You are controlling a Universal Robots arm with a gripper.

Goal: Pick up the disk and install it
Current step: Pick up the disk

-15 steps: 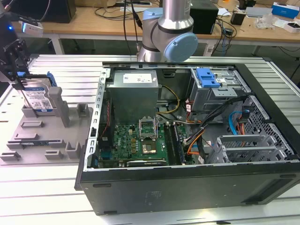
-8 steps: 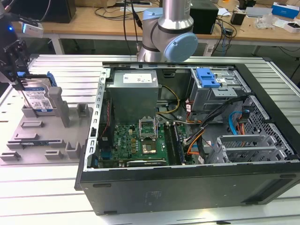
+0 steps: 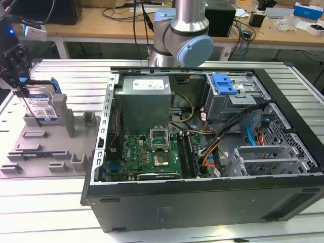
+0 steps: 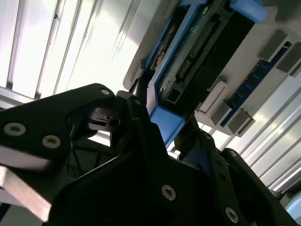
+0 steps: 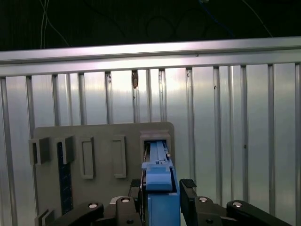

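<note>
Standing on edge in a slot of the grey holder plate (image 3: 45, 147), the disk (image 3: 41, 106) keeps its blue-framed rim upward, which leaves that rim free to be taken from above. The gripper (image 5: 162, 186) has its fingers (image 5: 188, 190) on both sides of the bracket, not yet clamped on the drive, as both wrist views show. The plate lies on the slatted metal table (image 3: 30, 212) at the exterior view's left, just beside the open computer case (image 3: 202, 197), whose drive cage (image 3: 238, 101) carries a blue clip (image 3: 224, 83).
</note>
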